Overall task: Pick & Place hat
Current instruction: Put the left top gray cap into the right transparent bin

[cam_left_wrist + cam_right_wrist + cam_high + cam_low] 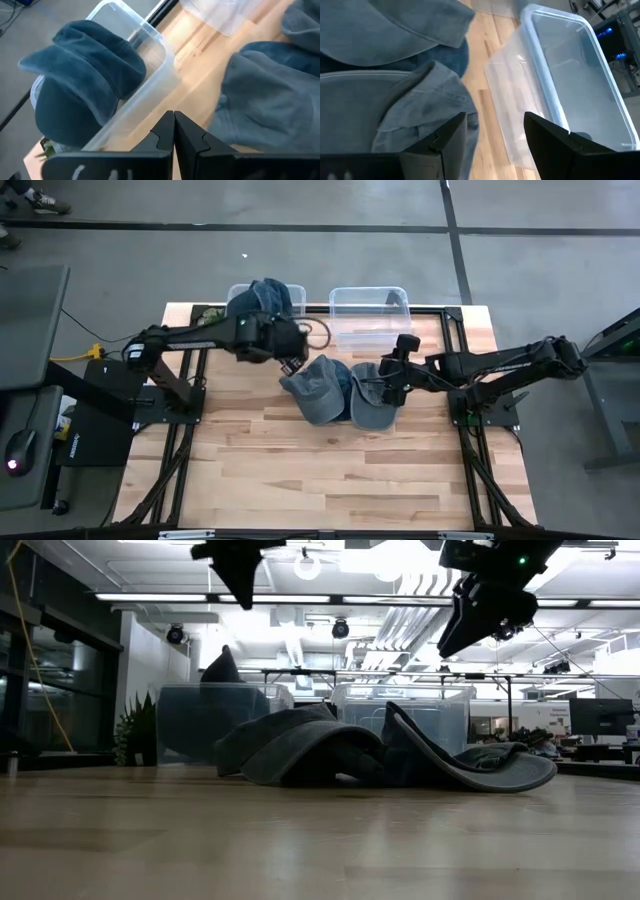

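Left pincer point(291, 364) shut, empty, above left cap's point(318, 387) far-left edge; right pincer point(392, 387) open over right cap point(372, 408).

The high view looks straight down on the whole wooden table point(330, 470), the low view looks level across it from its surface, and both wrist views hang close above it, sharing its bins.

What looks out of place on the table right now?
The hat in the left bin bulges over its rim instead of sitting inside. Three more hats lie crumpled and overlapping on the table, one brim curled upward.
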